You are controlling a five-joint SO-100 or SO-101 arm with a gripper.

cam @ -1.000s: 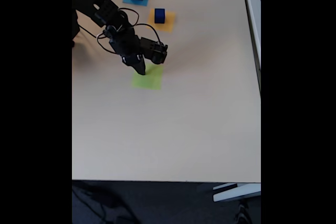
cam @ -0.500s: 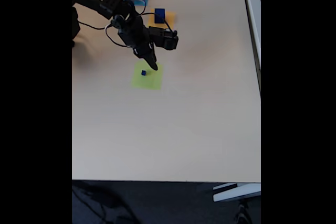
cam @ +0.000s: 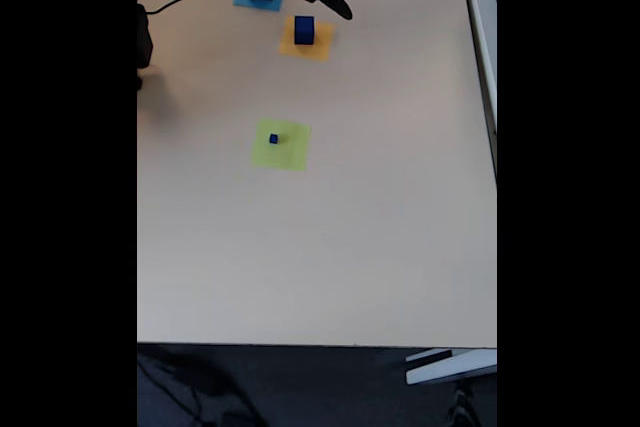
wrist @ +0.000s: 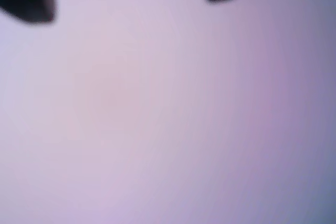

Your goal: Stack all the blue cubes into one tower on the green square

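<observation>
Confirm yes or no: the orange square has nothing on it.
No. In the fixed view a dark blue cube sits on the orange square.

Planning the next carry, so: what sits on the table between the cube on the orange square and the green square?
In the fixed view, nothing: bare table separates the cube on the orange square from the green square.

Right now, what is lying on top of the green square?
In the fixed view, one very small blue cube sits on the green square, near its upper left part. The rest of the square is bare; nothing covers it.
</observation>
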